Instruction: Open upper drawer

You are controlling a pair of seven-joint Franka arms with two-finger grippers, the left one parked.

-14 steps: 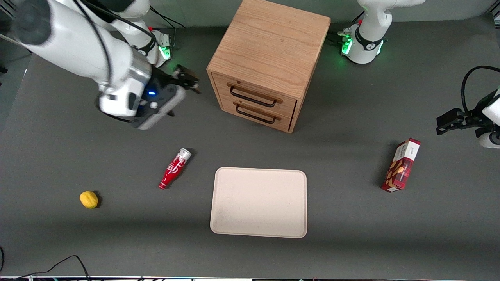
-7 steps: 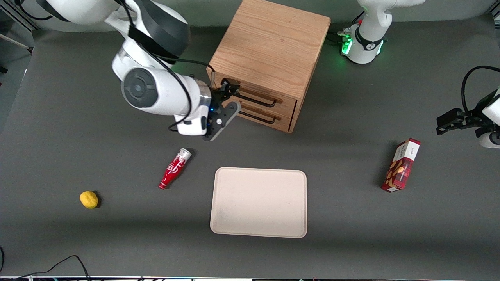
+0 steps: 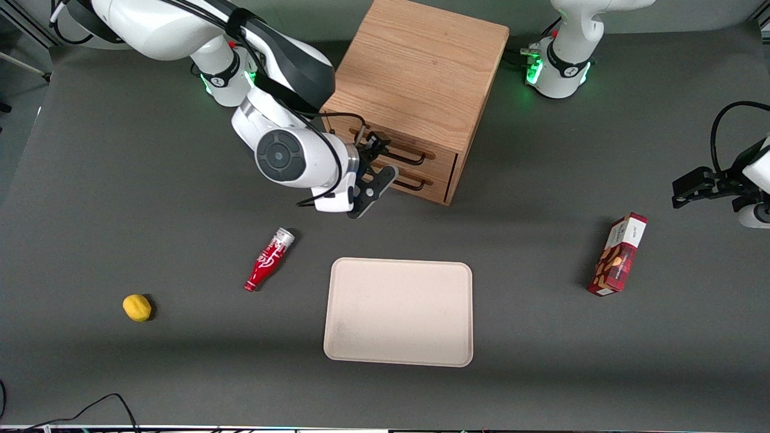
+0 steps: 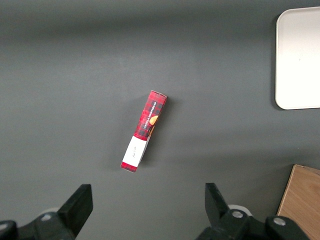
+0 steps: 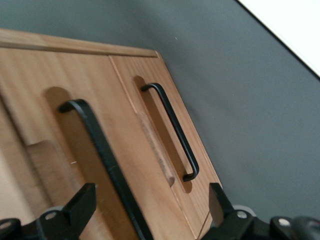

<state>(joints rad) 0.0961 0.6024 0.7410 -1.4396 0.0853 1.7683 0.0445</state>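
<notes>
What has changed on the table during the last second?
The gripper swung from open table toward the oak cabinet and now sits open in front of the upper drawer, at its black handle, not yet gripping. The drawer remains shut; the bottle, lemon, tray and box stayed put.

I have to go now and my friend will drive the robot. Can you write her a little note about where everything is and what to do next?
Gripper: open, right in front of the oak cabinet, at the upper drawer's handle. In the right wrist view the black bar runs between the two spread fingers, which are not closed on it.

Upper drawer: shut, front flush with the cabinet. The bottom drawer below it is shut too.

Done: the arm has reached the handle.

Left: close the fingers on the upper handle, not the lower one, then pull the drawer straight out.
</notes>
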